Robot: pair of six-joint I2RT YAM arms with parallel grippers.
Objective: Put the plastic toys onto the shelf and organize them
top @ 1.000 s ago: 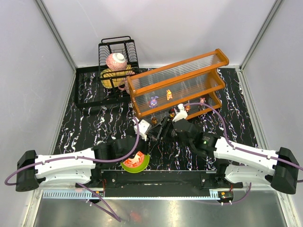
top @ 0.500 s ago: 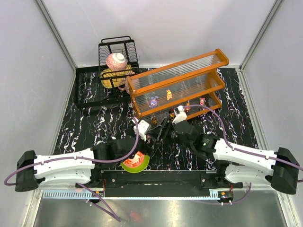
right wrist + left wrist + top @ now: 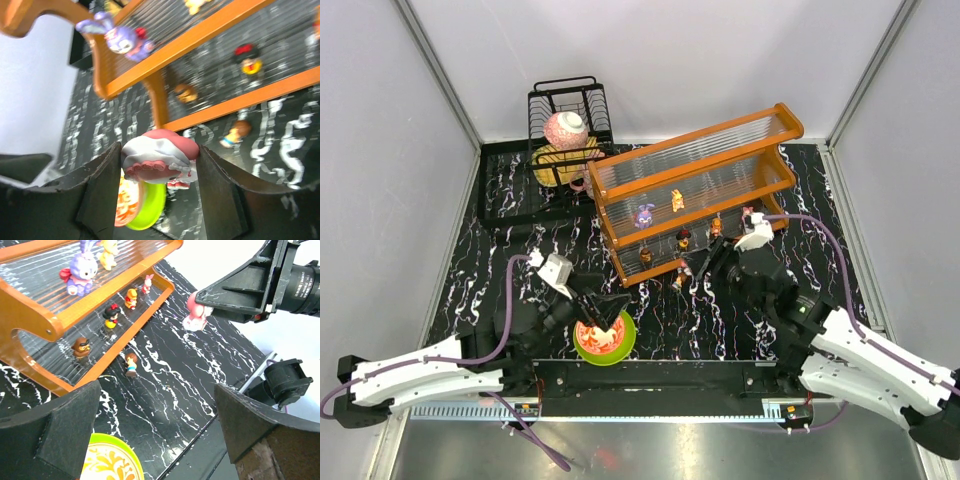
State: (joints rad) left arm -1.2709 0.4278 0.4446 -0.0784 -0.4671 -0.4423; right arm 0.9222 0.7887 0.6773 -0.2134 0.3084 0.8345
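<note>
Right jaws clamped, pink toy (image 3: pixel 159 156) between

The left gripper (image 3: pixel 156 405) is drawn back from the middle of the table, where it was met tip to tip with the right gripper (image 3: pixel 160 162), and is now held above the green-rimmed patterned bowl (image 3: pixel 623 343) near the left arm's base, its jaws spread wide with nothing between them. The right gripper is swung out to the right, in front of the orange-framed shelf with clear ribbed panels (image 3: pixel 700 150), and the round pink-and-white plastic toy (image 3: pixel 160 149) is pinched in it alone. The small brown-haired plastic figurine (image 3: pixel 680 275) on the black marbled tabletop (image 3: pixel 520 262), covered by the grippers earlier, is now exposed in front of the shelf.
</note>
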